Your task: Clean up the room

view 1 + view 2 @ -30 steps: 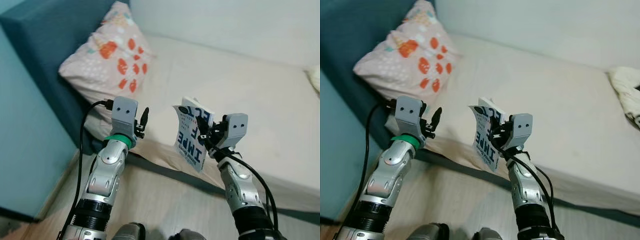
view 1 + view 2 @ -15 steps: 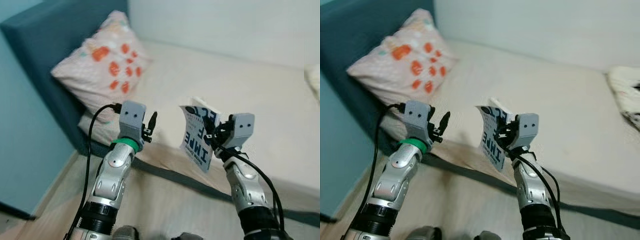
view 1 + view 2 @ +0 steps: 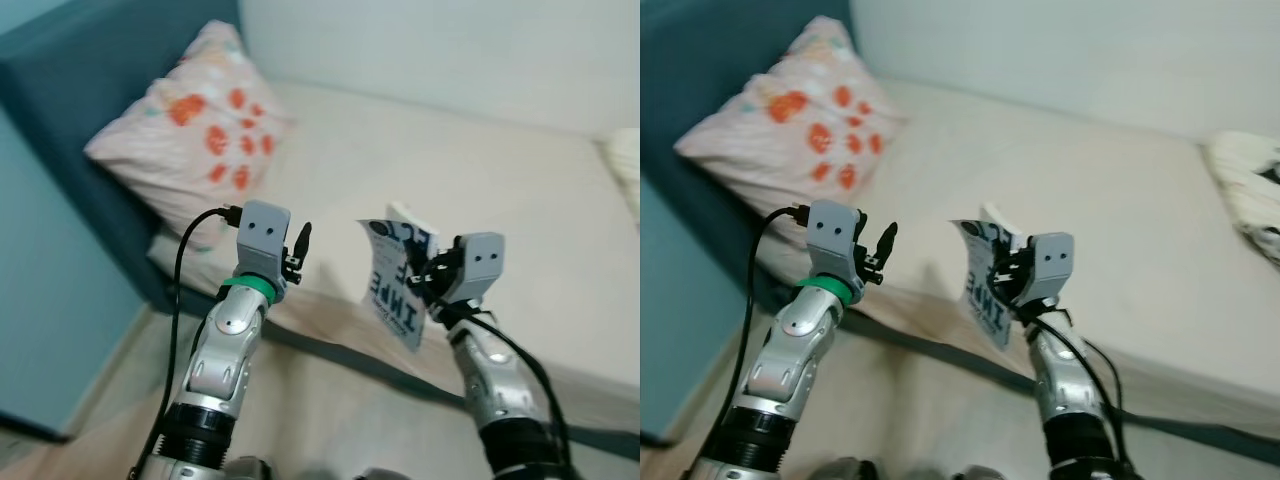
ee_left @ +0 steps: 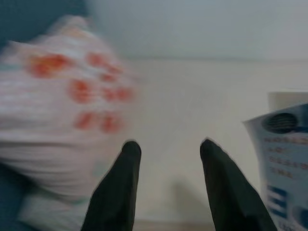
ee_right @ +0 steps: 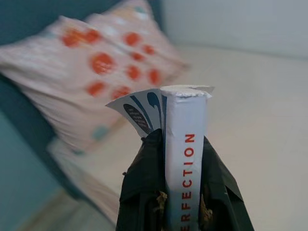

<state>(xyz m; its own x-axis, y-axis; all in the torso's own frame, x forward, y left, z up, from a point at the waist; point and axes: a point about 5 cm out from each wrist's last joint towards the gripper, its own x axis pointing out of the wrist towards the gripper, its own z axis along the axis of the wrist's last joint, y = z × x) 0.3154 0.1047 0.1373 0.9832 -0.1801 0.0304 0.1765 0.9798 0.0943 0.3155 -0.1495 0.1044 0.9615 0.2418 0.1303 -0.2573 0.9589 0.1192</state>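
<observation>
My right pincer [image 3: 425,275] clamped thin paperback book [image 3: 397,285] upright over bed [image 3: 480,170]; left pincer [image 4: 168,159] gaped empty near soft spotted pillow [image 3: 190,140].

Cream-sheeted bed [image 3: 480,170], orange-spotted pillow [image 3: 195,140] at its head end, pale crumpled cloth [image 3: 1245,195] at the far edge

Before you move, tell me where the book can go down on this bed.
Widest free patch: the bare mattress between the floral pillow and the crumpled cloth, straight beyond the right pincer gripping the book. The pillow crowds the headboard end. The empty left pincer hovers over the near edge.
</observation>
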